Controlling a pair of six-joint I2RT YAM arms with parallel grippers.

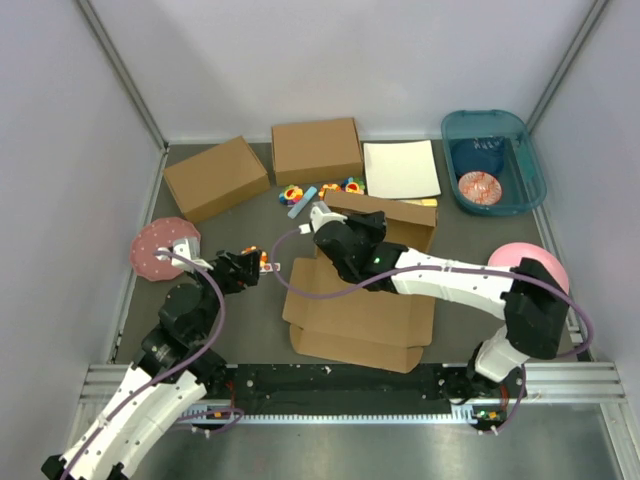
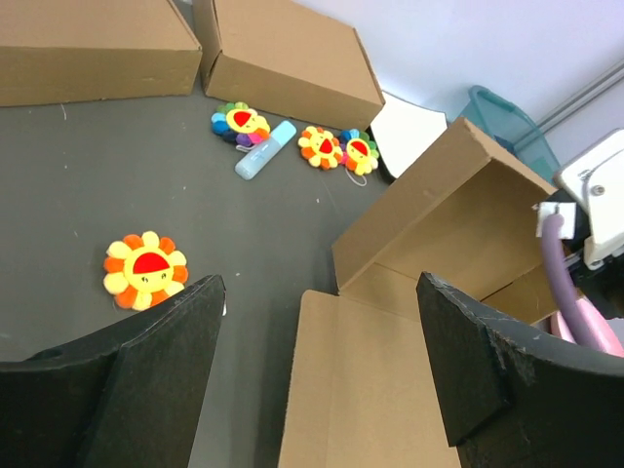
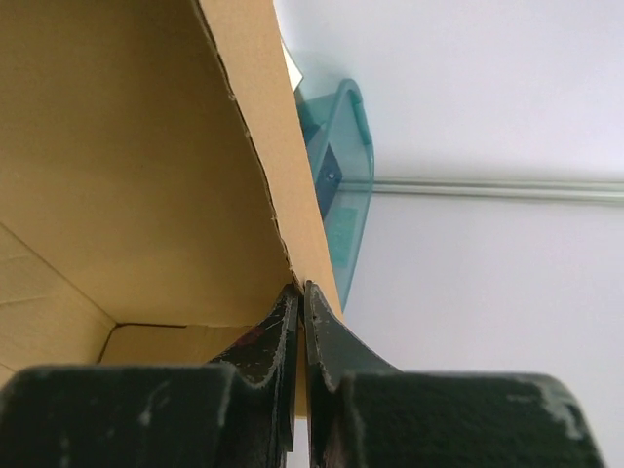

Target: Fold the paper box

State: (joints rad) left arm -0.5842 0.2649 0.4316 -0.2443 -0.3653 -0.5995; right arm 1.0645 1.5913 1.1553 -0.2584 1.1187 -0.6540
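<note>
The paper box (image 1: 360,320) is a brown cardboard sheet lying mid-table, with its far part (image 1: 400,215) folded up into a wall. My right gripper (image 1: 322,222) is shut on the upper edge of that raised wall; in the right wrist view the fingers (image 3: 288,322) pinch the cardboard edge (image 3: 292,185). My left gripper (image 1: 255,266) is open and empty at the sheet's left edge. In the left wrist view the flat panel (image 2: 370,390) lies between its fingertips (image 2: 320,290), and the raised wall (image 2: 429,205) stands beyond.
Two ready-made brown boxes (image 1: 215,177) (image 1: 316,150) and a white sheet (image 1: 401,168) lie at the back. A teal bin (image 1: 495,160) stands back right. Flower toys (image 1: 292,192) and a blue tube (image 1: 302,200) lie behind the box. One flower (image 2: 144,269) lies by my left gripper. A pink plate (image 1: 160,248) is at the left.
</note>
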